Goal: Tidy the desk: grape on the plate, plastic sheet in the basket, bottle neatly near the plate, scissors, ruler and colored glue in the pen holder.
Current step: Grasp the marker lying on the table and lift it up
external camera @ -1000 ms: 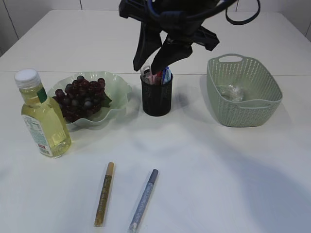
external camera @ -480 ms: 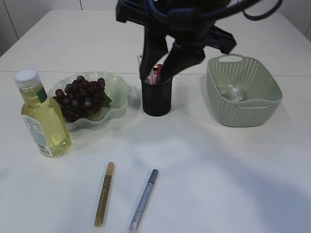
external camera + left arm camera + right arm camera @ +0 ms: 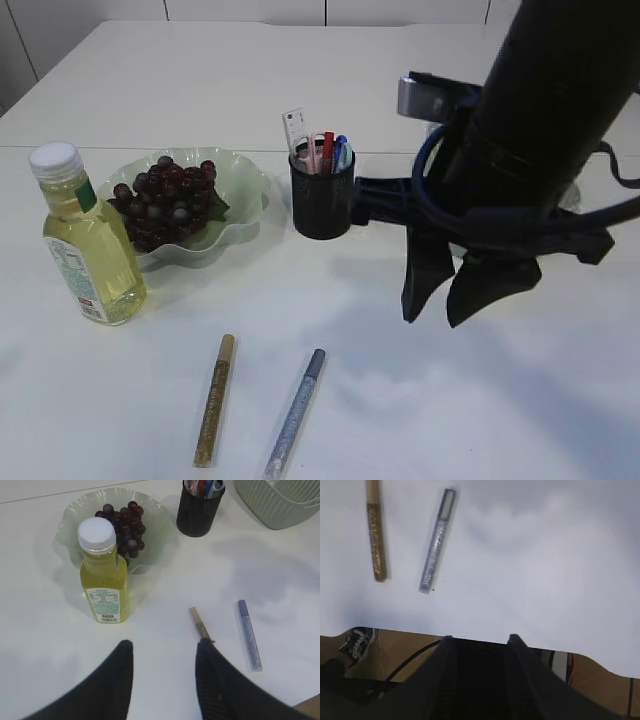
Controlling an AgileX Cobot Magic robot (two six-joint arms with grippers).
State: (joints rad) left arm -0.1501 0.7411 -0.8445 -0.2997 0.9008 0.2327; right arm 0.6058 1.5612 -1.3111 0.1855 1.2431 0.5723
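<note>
Hanging over mid-desk, your right gripper [image 3: 455, 305] has its jaws spread and empty. Both glue sticks, gold [image 3: 214, 400] and silver [image 3: 296, 412], lie well to its left near the front edge, long axes running front to back. Left gripper [image 3: 162, 652], also spread, hovers high over the desk.

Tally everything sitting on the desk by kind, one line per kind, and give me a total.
Glitter glue pens lying loose: 2, gold and silver
Bottles: 1
Plates: 1, holding the grapes
Grape bunches: 1
Pen holders: 1, with its contents not counted
Baskets: 1, hidden behind the arm in the exterior view
Total: 7
</note>
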